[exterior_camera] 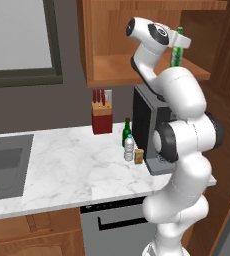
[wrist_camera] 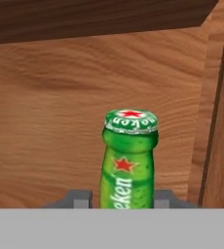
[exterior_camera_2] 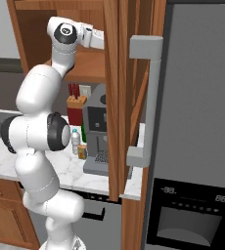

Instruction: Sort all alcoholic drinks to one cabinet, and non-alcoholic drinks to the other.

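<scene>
1. The wide wall cabinet (exterior_camera: pixel 137 70) lies all round the gripper (wrist_camera: pixel 128 197): right side panel ahead, lighter shelf floor below.
2. The bright green beer bottle (wrist_camera: pixel 128 160) stands upright between the jaws, neck rising straight ahead of the hand, over the shelf. Whether its base touches the shelf cannot be seen.
3. The gripper looks clamped on the bottle; I judge the coming move is a short drop along its long axis.
4. The darker green bottle (exterior_camera: pixel 127 131) and water bottle (exterior_camera: pixel 129 148) wait far below the gripper on the counter (exterior_camera: pixel 62 165).

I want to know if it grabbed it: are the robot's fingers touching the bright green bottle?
Touching. The hand view shows the bright green beer bottle upright with the gripper fingers pressed against both sides.
</scene>
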Controlling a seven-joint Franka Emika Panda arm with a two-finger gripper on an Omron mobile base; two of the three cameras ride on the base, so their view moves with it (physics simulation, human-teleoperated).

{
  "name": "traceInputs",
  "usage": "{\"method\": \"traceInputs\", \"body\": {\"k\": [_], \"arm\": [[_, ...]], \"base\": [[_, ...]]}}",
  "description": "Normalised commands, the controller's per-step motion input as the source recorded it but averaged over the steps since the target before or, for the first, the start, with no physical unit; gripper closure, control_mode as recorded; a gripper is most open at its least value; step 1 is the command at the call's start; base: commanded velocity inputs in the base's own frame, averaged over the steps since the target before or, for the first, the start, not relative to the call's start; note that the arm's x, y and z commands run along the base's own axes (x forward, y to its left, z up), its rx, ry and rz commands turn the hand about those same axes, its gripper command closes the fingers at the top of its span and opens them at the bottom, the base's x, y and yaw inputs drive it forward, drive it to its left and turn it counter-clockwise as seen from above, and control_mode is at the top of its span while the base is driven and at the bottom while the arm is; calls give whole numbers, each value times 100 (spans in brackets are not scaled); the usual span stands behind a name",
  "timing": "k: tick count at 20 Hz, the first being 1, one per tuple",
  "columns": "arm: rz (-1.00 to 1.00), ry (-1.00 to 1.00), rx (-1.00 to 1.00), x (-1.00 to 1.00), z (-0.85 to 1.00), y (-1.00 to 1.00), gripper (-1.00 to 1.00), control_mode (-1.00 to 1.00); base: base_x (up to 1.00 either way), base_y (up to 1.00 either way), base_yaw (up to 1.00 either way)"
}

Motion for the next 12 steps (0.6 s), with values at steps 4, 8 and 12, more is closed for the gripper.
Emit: {"method": "traceInputs", "body": {"k": [4, 8, 12], "arm": [[0, -1, 2, 27, 0, -2, 100, -100], [0, -6, 4, 16, 0, -1, 100, -100], [0, -4, 3, 11, -1, -2, 100, -100]], "base": [[0, 0, 0], [0, 0, 0], [0, 0, 0]]}}
